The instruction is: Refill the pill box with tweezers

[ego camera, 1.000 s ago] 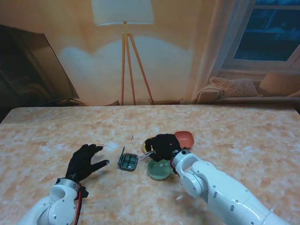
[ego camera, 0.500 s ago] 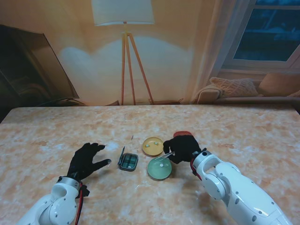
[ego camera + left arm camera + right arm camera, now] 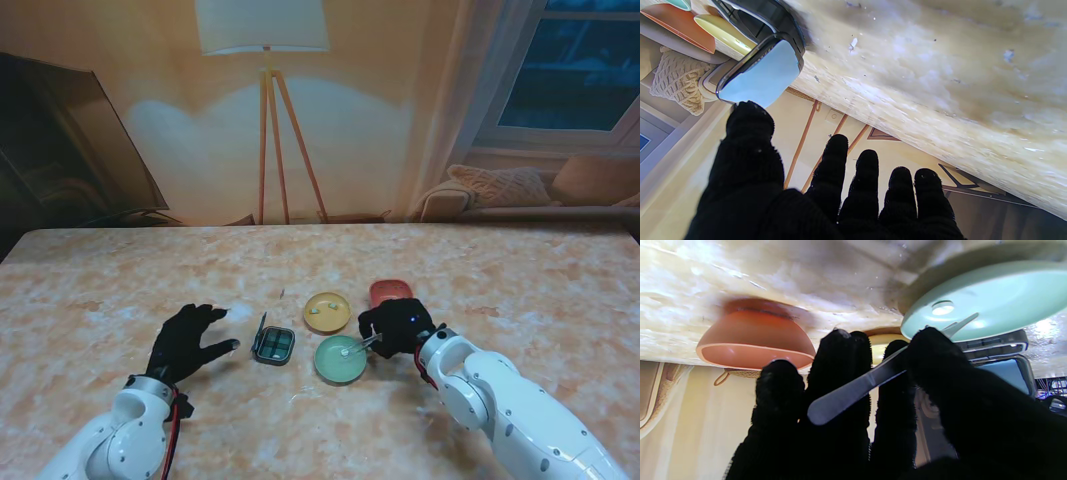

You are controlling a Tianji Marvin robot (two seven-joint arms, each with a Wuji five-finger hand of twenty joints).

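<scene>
Swung back from the pill box, the right hand point(image 3: 398, 328) now poises the tweezers point(image 3: 358, 347) over the green dish point(image 3: 340, 359).

Nearest me, the left hand point(image 3: 185, 342) hovers above the table point(image 3: 520, 280), fingers spread wide and empty. Just beyond it the pill box point(image 3: 272, 345) stands open. Right thumb and fingers pinch the tweezers, whose tips point at a white pill point(image 3: 942, 308). Farther off sit the yellow dish point(image 3: 326, 311) and red dish point(image 3: 389, 292). Picking seems in hand; next calls for closing gently on that pill.

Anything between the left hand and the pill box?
No. In the stand view, only bare table separates the open left hand from the pill box.
</scene>
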